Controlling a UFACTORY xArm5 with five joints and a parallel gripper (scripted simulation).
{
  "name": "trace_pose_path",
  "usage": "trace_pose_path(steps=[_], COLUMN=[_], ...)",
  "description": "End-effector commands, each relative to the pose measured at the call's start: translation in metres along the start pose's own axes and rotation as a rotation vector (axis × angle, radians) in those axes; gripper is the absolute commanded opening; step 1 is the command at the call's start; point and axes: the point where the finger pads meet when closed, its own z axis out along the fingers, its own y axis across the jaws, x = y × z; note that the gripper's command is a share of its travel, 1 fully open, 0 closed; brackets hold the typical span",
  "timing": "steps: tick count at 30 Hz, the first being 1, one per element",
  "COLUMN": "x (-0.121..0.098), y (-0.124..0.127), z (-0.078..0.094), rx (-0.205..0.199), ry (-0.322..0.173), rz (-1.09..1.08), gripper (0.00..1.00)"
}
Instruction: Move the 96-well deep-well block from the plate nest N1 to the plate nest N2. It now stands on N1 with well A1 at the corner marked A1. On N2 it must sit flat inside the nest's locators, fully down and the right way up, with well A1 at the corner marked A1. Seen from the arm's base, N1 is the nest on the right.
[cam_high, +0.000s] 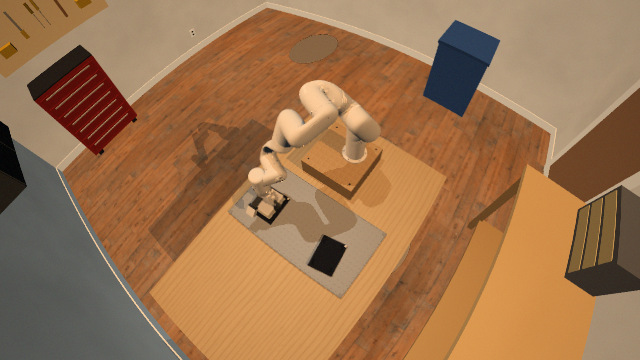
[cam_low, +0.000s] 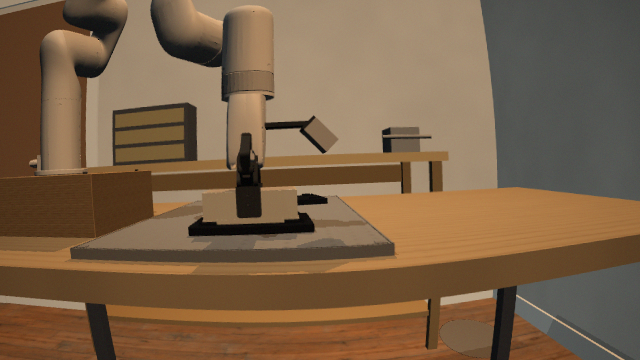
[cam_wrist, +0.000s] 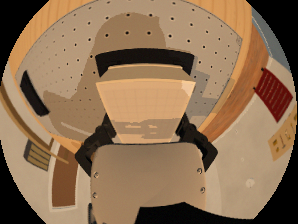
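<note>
Your claw is clamped across the cream 96-well deep-well block, its dark fingers spread wide and pressing on the block's two opposite side walls. The block sits on plate nest N1, the black frame under it, on the grey perforated mat.

In the exterior view the last link of the arm stands upright straight over the block, with the claw pointing down. From the wrist upward the arm bends back in a high arch and comes down to its base on the wooden pedestal, which stands by the table edge nearest the blue cabinet.

In the top view the block and N1 lie at the mat's corner nearest the red tool chest. Plate nest N2, a flat black rectangle, lies well apart at the opposite end of the mat, toward the table edge facing the long workbench. Between the two nests you have only bare mat, crossed by the arm's shadow.

Around the wooden table you see a drawer unit on the workbench, and a round patch on the floor behind the arm. None of these stands near the claw.
</note>
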Motion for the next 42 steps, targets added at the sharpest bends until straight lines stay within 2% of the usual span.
trace_pose_path(steps=[1,15,42], x=[0.001,0.001,0.001], y=[0.001,0.001,0.001], z=[-0.001,-0.001,-0.017], rx=[-0.002,-0.002,-0.002], ry=[0.003,0.003,0.004], rz=[0.0,0.0,0.0], gripper=[0.0,0.0,0.0])
